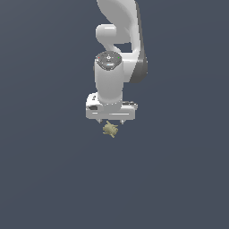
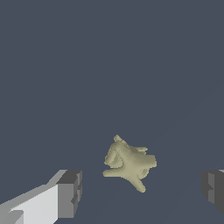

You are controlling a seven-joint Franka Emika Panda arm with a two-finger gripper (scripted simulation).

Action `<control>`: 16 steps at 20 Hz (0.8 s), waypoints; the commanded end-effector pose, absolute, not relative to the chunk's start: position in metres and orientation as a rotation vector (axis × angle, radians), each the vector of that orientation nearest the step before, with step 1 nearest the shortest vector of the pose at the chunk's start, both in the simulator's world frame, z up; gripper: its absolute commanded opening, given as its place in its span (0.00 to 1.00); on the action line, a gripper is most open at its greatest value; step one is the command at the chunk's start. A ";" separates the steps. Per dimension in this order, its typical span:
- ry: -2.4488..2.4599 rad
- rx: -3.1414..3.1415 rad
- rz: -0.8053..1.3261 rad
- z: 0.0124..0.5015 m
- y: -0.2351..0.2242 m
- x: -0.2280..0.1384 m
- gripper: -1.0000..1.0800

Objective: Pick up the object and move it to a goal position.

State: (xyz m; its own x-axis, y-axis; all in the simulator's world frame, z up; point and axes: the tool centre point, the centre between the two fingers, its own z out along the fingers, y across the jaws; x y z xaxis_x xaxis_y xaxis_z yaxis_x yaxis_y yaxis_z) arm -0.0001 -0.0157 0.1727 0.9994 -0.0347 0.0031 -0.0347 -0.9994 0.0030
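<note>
Exterior view: my gripper (image 1: 111,121) hangs directly over the object (image 1: 110,129), just above it and not touching.

Wrist view: my 2 fingers (image 2: 70,194) are spread wide, the object (image 2: 129,163) between them, nearer this one. I judge a straight descent brackets it.

exterior view: set off the arm, facing it head-on from some way back; takes in the arm (image 1: 117,53) down to the gripper (image 1: 111,121). wrist view: mounted on the wrist, looking past the fingertips (image 2: 70,192), close in. shared: gripper tips, object (image 1: 110,129) (image 2: 129,162), grey ground (image 1: 44,179).
</note>
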 end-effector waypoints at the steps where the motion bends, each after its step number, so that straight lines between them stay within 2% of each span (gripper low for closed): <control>1: -0.054 3.138 0.005 0.173 -0.016 0.000 0.96; 16: -0.063 3.137 0.065 0.183 -0.034 0.009 0.96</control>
